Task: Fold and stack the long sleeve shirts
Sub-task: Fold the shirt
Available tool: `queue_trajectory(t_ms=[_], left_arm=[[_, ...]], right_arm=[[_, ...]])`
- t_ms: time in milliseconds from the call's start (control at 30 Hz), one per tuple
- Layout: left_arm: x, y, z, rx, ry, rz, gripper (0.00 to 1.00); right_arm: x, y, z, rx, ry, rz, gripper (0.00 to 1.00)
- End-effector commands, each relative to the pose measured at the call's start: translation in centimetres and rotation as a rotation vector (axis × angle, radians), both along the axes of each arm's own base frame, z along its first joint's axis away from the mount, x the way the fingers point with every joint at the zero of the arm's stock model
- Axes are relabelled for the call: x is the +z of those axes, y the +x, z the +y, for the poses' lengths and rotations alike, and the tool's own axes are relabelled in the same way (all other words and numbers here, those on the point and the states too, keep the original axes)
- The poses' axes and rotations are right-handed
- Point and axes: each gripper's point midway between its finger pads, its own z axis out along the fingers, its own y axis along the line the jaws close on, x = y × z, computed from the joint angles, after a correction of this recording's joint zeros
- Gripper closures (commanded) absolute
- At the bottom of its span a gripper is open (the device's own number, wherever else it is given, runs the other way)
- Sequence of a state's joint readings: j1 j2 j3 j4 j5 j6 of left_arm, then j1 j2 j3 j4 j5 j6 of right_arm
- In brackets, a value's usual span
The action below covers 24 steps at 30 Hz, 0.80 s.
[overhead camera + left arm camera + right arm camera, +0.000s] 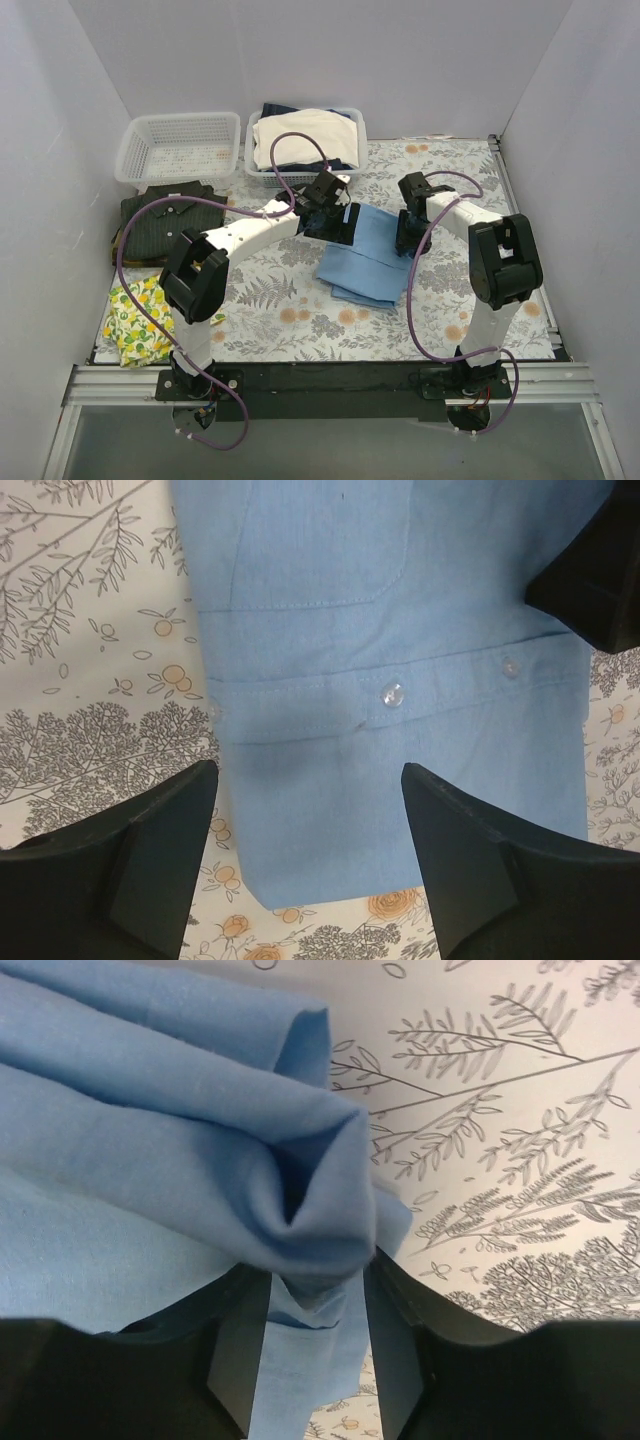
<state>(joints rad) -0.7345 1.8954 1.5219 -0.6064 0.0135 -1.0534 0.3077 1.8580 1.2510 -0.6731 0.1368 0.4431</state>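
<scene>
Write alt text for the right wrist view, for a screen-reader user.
A bunched fold of the plain light blue cloth shirt sits between the parted black fingers of the right end effector, seen close up. To its right lies the white tablecloth printed with grey leaves and branches.

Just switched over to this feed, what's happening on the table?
Both arms are working on the light blue shirt, partly folded. The left end effector hovers open over a buttoned section. The right end effector has a bunch of the shirt's right edge between its fingers; whether it grips cannot be told. The dark pinstriped shirt lies folded at the left.
</scene>
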Motion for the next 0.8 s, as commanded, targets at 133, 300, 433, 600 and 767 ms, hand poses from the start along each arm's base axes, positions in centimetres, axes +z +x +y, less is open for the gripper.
queue_trajectory(t_ms=[133, 300, 433, 600, 767], left_arm=[[4.8, 5.6, -3.1, -0.097, -0.029, -0.222, 0.25], [3.5, 7.2, -6.2, -0.232, -0.061, -0.255, 0.25], [2.2, 8.1, -8.0, -0.302, -0.096, -0.278, 0.25], [0.1, 9.4, -9.3, -0.295, -0.12, -0.261, 0.25], [-3.5, 10.6, -6.5, -0.132, -0.027, -0.187, 0.25]], right_arm=[[8.3, 1.3, -2.1, -0.062, -0.054, -0.23, 0.42], [10.3, -0.9, -0.3, 0.013, 0.067, -0.252, 0.42], [11.1, -3.1, 2.4, 0.17, 0.159, -0.265, 0.43], [11.3, -5.8, 6.1, 0.338, 0.256, -0.272, 0.45], [9.3, -8.0, 9.9, 0.479, 0.269, -0.226, 0.46]])
